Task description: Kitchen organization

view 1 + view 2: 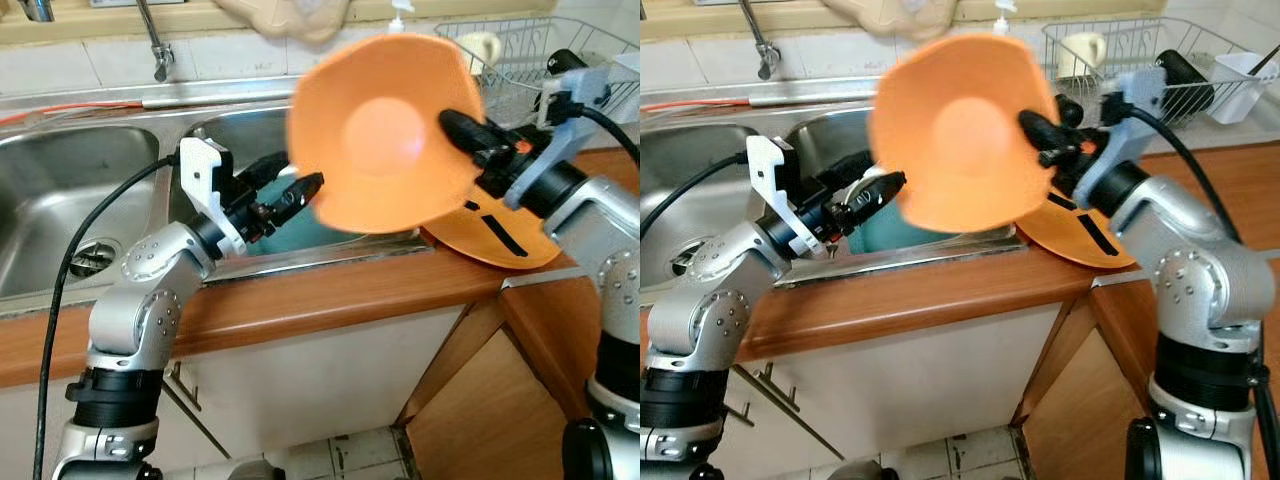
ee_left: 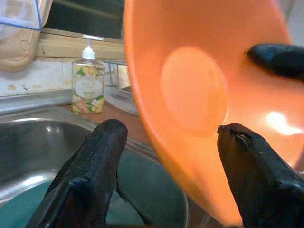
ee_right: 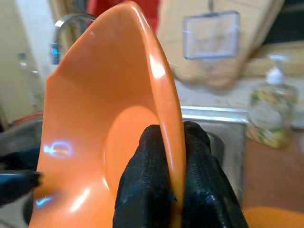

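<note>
The round orange plastic bowl (image 1: 385,135) is pinched at its rim by the right end effector (image 1: 462,128); the left end effector (image 1: 290,190) (fingers spread, empty) is held just below its opposite edge.

An orange plastic bowl (image 1: 385,135) hangs tipped on its side above the sink's right basin, its hollow facing the camera and blurred. Its rim is pinched on the right. An orange plate (image 1: 500,240) lies flat on the wooden counter just beneath its right edge.
</note>
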{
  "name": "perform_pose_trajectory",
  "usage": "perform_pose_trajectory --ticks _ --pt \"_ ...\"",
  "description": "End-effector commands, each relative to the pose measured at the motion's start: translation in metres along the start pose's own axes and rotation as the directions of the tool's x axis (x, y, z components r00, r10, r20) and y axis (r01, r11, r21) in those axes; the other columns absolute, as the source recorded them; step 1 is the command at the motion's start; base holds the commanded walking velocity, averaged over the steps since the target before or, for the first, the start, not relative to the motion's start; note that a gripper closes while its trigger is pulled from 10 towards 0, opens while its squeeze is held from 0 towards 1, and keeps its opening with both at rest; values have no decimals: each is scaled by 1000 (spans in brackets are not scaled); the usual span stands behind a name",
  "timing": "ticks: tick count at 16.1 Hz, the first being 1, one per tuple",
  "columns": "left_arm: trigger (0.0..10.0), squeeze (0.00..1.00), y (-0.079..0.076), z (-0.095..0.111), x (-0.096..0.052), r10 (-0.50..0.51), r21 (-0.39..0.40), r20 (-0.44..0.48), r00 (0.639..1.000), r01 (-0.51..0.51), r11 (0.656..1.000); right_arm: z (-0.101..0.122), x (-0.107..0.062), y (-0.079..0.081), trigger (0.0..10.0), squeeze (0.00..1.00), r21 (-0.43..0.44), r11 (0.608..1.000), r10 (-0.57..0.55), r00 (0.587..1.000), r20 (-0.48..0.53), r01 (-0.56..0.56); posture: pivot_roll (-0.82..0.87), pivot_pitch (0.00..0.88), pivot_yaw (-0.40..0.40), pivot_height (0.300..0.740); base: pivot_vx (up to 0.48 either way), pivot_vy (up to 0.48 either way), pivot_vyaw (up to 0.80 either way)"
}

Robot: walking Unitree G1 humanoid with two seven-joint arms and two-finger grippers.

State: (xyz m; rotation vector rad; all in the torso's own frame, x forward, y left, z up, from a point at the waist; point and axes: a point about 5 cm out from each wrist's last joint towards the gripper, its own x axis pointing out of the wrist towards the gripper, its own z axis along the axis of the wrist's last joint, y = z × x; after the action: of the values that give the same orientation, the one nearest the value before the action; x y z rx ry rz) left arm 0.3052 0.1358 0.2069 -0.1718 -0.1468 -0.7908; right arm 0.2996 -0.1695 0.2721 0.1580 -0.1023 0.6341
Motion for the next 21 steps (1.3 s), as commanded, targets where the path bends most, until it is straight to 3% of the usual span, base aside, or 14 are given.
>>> perform_pose_trajectory --ticks 1,3,5,6,7,19,20,21 --pt "10000 0 5 3 0 36 5 12 999 -37 999 8 -1 8 0 0 -9 999 52 997 62 -52 -17 0 24 740 0 0 0" --pt "10000 0 12 2 -3 107 27 9 994 -107 994 5 0 11 0 0 20 997 70 995 75 -72 -11 0 23 740 0 0 0" --pt "10000 0 12 2 -5 110 5 6 994 -110 994 2 2 16 0 0 48 993 103 991 88 -108 2 0 18 740 0 0 0" --pt "2706 0 8 3 -5 88 -39 24 996 -87 995 -1 4 20 0 0 56 991 118 989 89 -123 5 0 19 740 0 0 0" --pt "0 0 6 4 -5 78 -56 34 996 -76 996 -3 5 22 0 0 61 989 125 988 90 -131 7 0 20 740 0 0 0" --pt "0 0 8 2 -8 167 -113 52 985 -160 981 -10 10 27 0 0 78 989 114 989 98 -122 17 0 25 740 0 0 0" --pt "0 0 9 1 -8 181 -102 46 982 -176 979 -12 11 28 2745 0 75 990 111 990 90 -118 19 0 26 740 0 0 0" --pt "0 0 10 1 -8 201 -98 45 979 -196 976 -14 11 29 3529 0 72 991 108 991 83 -114 18 0 25 740 0 0 0"
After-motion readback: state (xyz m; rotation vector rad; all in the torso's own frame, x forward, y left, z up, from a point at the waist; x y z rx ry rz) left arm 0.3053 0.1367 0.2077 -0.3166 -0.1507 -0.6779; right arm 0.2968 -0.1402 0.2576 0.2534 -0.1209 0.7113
